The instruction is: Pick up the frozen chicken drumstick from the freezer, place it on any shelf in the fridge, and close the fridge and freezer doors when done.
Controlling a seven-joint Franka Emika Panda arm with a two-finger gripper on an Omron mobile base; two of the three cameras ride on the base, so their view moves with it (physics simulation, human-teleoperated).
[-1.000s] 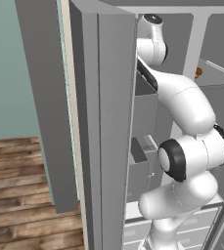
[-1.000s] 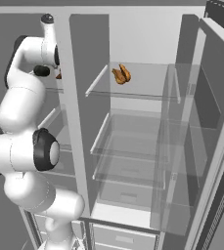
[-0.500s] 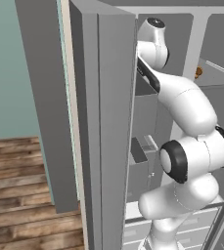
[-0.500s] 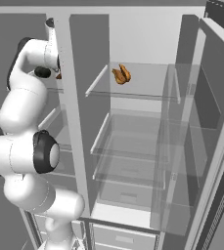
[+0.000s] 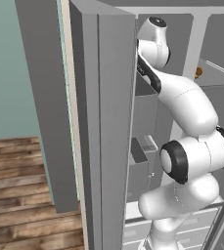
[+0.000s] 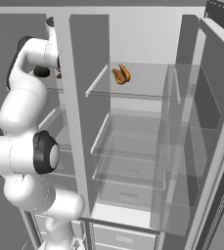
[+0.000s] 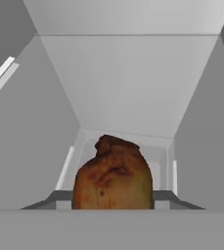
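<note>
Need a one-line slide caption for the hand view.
Hand camera inside the grey freezer: the gripper closed around the browned chicken drumstick, which sits in the foreground.

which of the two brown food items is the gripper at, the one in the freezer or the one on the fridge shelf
The one in the freezer: the drumstick fills the hand view right at the gripper. The other brown item lies alone on the fridge's top glass shelf, away from the arm.
</note>
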